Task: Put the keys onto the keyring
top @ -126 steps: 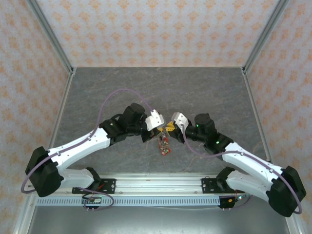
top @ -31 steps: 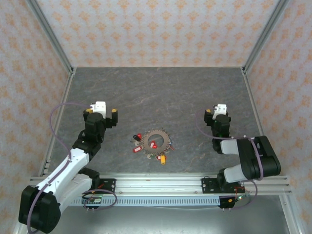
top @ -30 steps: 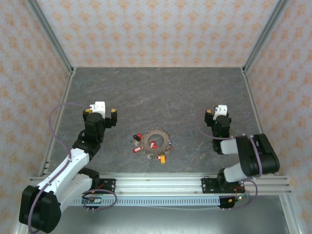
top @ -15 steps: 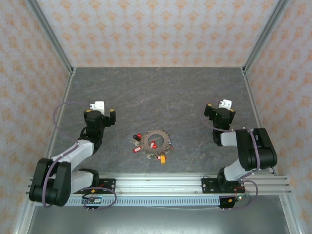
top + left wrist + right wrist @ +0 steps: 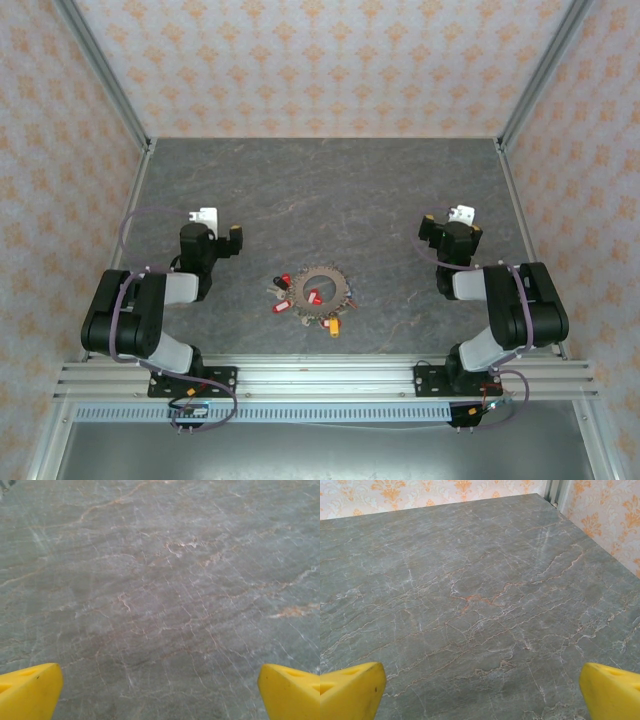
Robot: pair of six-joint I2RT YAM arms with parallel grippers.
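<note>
1. Nearest, both arms sit folded over their bases behind the rail. Neither reaches toward the work.
2. Just beyond the rail, a yellow tag lies at the near rim of the keyring. It is the closest of the task's things.
3. The keyring lies flat in the middle of the table, between the arms and well apart from both. Small metal keys fringe its rim, and red tags cluster at its left side, with one more inside the hoop.
4. From above, every tagged key touches the keyring or lies just beside it, and none lies stray elsewhere. The view is too small to tell whether each key is threaded on or only resting against the rim.
5. Farther back, the left pincer and the right pincer hang over bare table on either side.
6. Both pincers stand wide apart and hold nothing. In each wrist view the yellow fingertips sit at opposite corners with only marbled table between them.
7. The far half of the table, up to the walls, carries nothing.
8. My judgement is that the task is at or near its end: the keys are gathered at the keyring and both pincers are free. If anything is left, it is a key at the left or near rim that may be loose.
</note>
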